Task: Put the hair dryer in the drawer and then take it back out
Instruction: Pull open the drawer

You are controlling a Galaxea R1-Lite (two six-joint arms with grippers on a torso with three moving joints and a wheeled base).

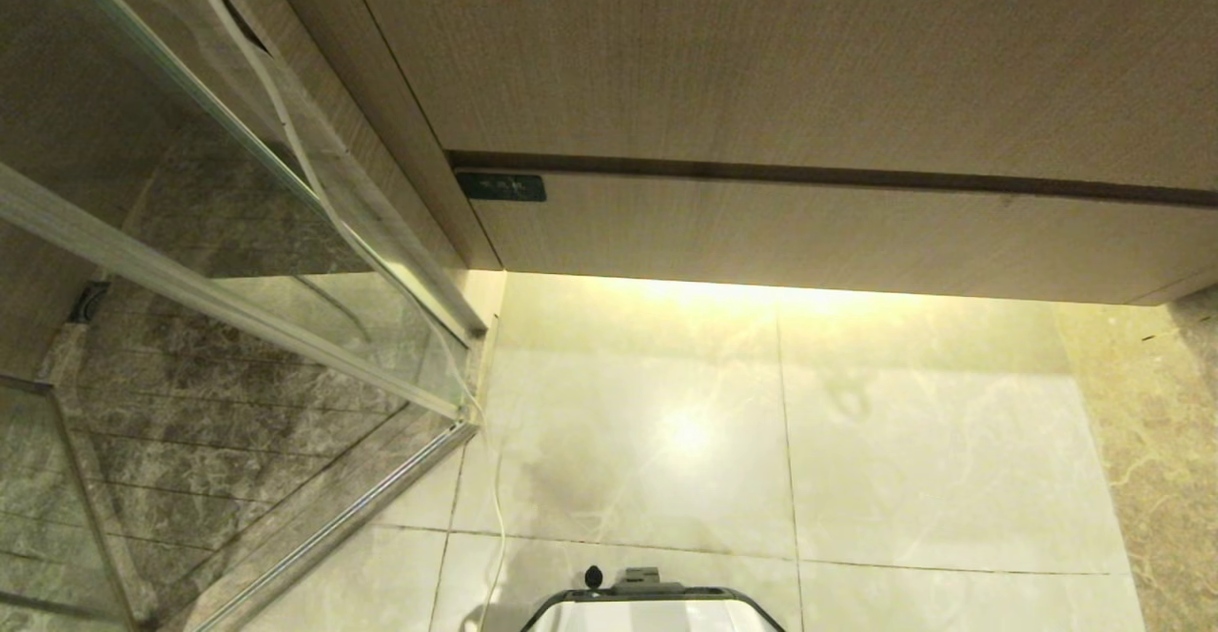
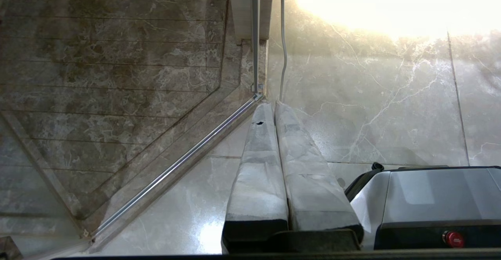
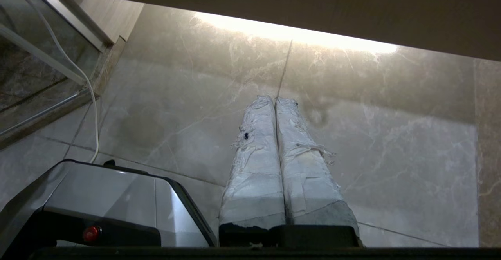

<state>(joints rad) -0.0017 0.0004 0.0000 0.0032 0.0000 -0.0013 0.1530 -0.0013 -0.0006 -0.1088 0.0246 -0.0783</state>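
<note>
Overhead, the wood-grain vanity (image 1: 809, 51) fills the upper right of the head view, its lower front, which I take to be the drawer (image 1: 837, 237), shut flush beneath a dark seam, with a small dark plate (image 1: 500, 187) at that seam's left end. Below it a strip of warm light spills onto the pale marble floor (image 1: 933, 461). To the left stands a glass shower screen (image 1: 190, 232) in a metal frame, with darker veined tile behind it. A thin white cord (image 1: 498, 508) hangs down along the screen's edge to the floor; what it belongs to I cannot tell, and the hair dryer itself shows in none of the views.

Nearest me, the robot's grey base (image 1: 652, 608) pokes in at the bottom edge, a red button (image 2: 453, 238) on its housing.

Both arms hang low over the floor beside that base. The left gripper (image 2: 274, 104), its fingers wrapped in pale tape, points at the corner of the shower frame, jaws pressed together, most likely on the white cord. The right gripper (image 3: 275, 98), wrapped likewise with frayed edges, points at a tile joint, jaws together, holding nothing.
</note>
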